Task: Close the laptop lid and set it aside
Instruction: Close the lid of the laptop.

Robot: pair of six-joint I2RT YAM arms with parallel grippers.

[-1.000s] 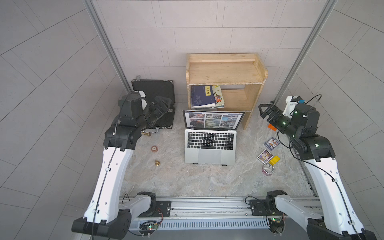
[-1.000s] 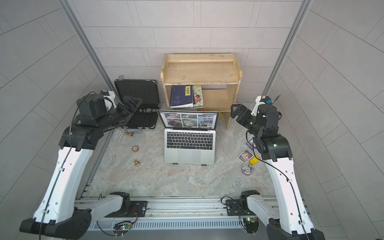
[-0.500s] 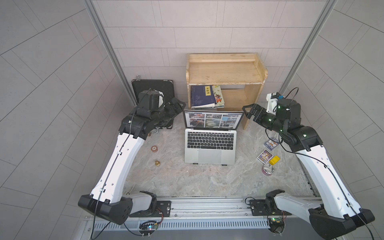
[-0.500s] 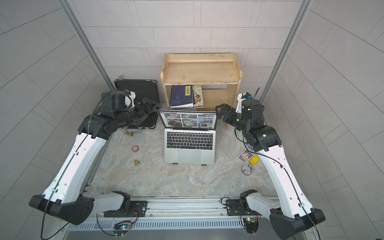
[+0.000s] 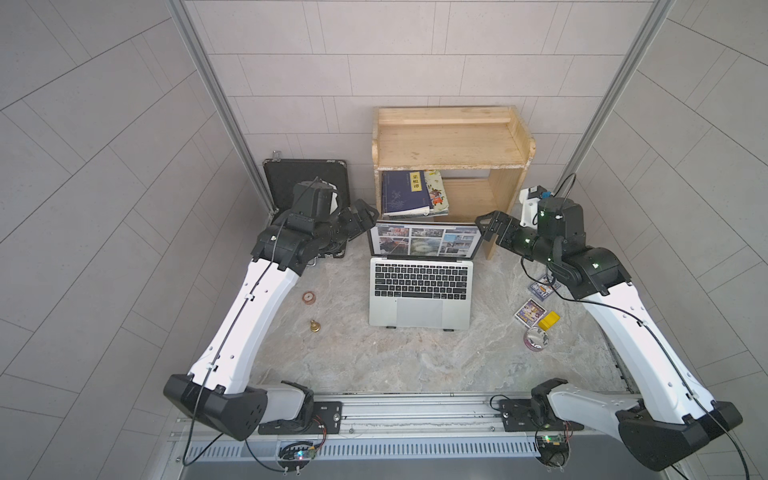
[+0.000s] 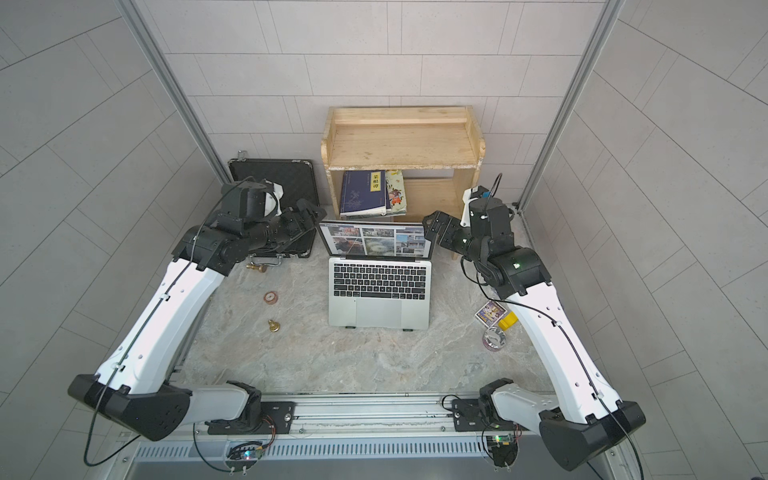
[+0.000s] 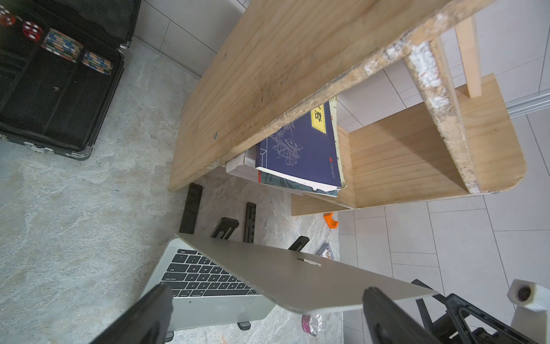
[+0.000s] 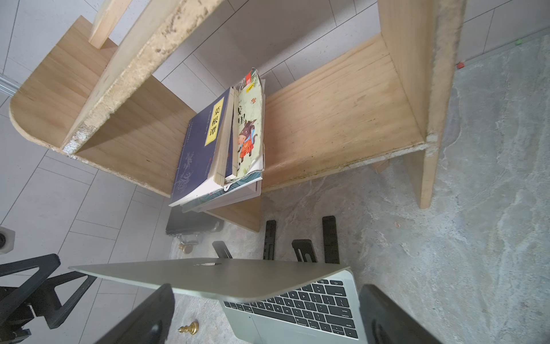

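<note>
Middle of the frame, the laptop (image 5: 420, 291) sits open on the marble tabletop (image 5: 415, 361), laptop lid (image 5: 424, 240) upright, screen lit. Left gripper (image 5: 364, 217) and right gripper (image 5: 484, 227) hover by its upper corners, both spread wide, pinching nothing.

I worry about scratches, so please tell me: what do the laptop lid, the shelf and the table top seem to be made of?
Laptop lid: matte silver metal, likely aluminium; even grey sheen, thin stiff edge.
Shelf: pale bare wood; visible grain, rough chipped edges.
Table top: grey veined stone or a printed imitation; cannot tell which.
</note>
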